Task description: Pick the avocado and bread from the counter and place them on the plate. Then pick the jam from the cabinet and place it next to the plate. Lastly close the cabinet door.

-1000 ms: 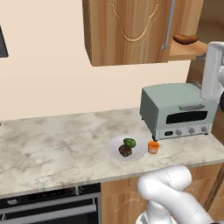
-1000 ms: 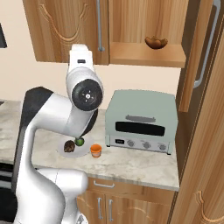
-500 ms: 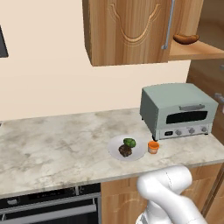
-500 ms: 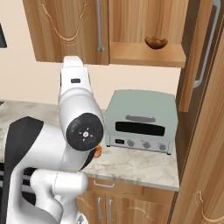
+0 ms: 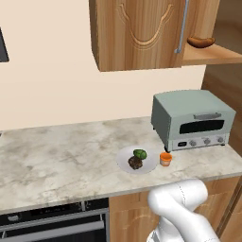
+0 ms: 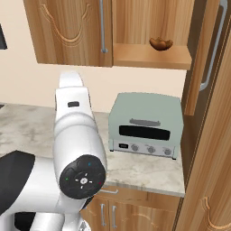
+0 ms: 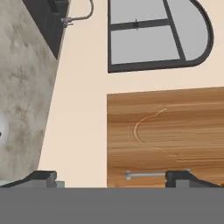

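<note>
On the marbled tabletop (image 5: 56, 156) the white plate (image 5: 124, 158) lies just at the eight o'clock corner of the pale green toaster oven (image 5: 191, 118). Two things sit on the plate, touching each other: the bright green avocado (image 5: 139, 153) toward twelve o'clock and the dark brown bread (image 5: 135, 163) toward six o'clock. The orange jam (image 5: 165, 159) stands upright on the stone at three o'clock of the plate, just beside its rim and in front of the oven's near left corner.

Above, the brown wooden cabinet (image 5: 142, 33) hangs on the wall. In the left base view its closed carved panel with a silver bar handle (image 5: 182, 26) lies at twelve o'clock of the plate, and at two o'clock the open compartment shows its shelf (image 5: 208, 54) with a glossy orange-brown sausage-shaped thing (image 5: 201, 42) lying on it. In the right base view the cabinet door (image 6: 205, 58) stands swung open at three o'clock of that shelf, its long silver handle running down its face.

The tool (image 7: 111, 177) appears at the six o'clock edge of the hand view, its two dark fingertips (image 7: 41, 177) spread wide apart with nothing between them. Beyond it lie a carved wooden panel with a silver bar, a strip of cream wall, an arched window (image 7: 157, 33) at twelve o'clock and marbled stone at nine o'clock. The white arm (image 6: 76, 153) rises large at seven o'clock of the right base view.
</note>
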### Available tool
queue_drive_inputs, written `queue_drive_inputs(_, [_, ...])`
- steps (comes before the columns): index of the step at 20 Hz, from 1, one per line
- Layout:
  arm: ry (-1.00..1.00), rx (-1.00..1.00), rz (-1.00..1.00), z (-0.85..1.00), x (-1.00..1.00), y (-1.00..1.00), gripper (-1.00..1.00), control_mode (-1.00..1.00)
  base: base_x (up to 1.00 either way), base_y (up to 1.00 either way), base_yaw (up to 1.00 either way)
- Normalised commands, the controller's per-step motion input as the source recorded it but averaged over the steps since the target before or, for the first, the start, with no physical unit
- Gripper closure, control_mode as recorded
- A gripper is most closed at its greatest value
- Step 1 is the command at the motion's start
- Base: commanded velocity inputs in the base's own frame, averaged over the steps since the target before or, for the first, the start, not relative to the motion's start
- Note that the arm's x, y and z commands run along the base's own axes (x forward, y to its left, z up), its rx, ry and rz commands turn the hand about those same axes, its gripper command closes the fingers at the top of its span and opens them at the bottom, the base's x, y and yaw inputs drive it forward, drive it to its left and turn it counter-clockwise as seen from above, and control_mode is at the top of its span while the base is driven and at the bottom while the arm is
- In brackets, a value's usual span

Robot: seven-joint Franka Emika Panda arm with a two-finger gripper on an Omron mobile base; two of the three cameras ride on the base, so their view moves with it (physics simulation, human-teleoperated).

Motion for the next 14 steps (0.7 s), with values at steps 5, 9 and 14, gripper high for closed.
queue_drive_inputs(5, [0.0, 0.0, 0.0, 0.0, -0.09, -0.47, -1.0, -1.0, 0.0, 0.0, 0.0])
queue_drive_inputs(9, [-0.02, 0.0, 0.0, 0.0, -0.28, -0.52, -1.0, -1.0, 0.0, 0.0, 0.0])
queue_drive_inputs(14, [-0.04, 0.0, 0.0, 0.0, -0.43, -0.47, -1.0, -1.0, 0.0, 0.0, 0.0])
